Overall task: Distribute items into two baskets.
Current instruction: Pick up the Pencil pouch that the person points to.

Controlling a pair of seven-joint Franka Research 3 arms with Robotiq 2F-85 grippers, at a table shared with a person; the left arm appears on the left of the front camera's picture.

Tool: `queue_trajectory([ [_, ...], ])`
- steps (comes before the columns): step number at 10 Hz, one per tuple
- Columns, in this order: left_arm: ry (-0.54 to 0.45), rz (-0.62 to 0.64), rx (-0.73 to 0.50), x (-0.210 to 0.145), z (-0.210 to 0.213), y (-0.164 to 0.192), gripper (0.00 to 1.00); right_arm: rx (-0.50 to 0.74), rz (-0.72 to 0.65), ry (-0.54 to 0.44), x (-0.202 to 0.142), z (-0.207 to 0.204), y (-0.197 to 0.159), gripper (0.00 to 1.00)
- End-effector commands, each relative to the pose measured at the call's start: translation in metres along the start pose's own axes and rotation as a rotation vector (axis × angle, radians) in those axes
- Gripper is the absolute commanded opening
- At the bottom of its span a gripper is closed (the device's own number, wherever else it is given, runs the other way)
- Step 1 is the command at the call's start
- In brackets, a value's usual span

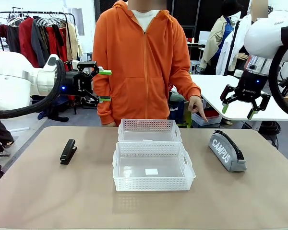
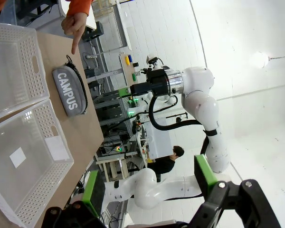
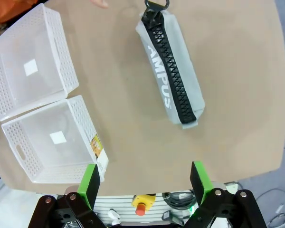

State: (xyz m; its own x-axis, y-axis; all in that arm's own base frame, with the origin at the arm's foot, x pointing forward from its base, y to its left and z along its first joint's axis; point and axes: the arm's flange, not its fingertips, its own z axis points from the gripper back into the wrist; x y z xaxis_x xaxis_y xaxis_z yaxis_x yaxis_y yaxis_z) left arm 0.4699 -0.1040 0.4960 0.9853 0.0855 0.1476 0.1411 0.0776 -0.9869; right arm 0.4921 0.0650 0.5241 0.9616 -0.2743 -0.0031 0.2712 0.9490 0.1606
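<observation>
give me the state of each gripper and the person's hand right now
Left gripper: open, holding nothing.
Right gripper: open, holding nothing.
Person's hand: empty, finger pointing down toward the pouch.

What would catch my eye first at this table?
Probably the person in the orange hoodie at the far side, whose hand points down toward the grey pouch on the right. In the middle stand the near basket and the far basket, one right behind the other, with a black stapler to their left. The left gripper and right gripper hang open at either side.
</observation>
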Motion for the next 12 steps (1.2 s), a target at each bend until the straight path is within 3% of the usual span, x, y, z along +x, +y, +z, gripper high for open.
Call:
queue_trajectory([
  [1,-0.001,-0.002,-0.004,0.0,0.001,-0.002,1.0,0.0,0.0,0.0,0.0,0.0,0.0,1.0],
  [4,-0.001,-0.002,-0.004,0.0,0.001,-0.002,1.0,-0.127,0.123,-0.026,0.012,-0.036,0.018,1.0],
  [7,-0.001,-0.002,-0.004,0.0,0.001,-0.002,1.0,-0.163,0.201,-0.057,0.034,-0.092,0.023,1.0],
  [12,-0.001,-0.002,-0.004,0.0,0.001,-0.002,1.0,-0.091,0.24,-0.051,0.05,-0.138,-0.011,1.0],
])
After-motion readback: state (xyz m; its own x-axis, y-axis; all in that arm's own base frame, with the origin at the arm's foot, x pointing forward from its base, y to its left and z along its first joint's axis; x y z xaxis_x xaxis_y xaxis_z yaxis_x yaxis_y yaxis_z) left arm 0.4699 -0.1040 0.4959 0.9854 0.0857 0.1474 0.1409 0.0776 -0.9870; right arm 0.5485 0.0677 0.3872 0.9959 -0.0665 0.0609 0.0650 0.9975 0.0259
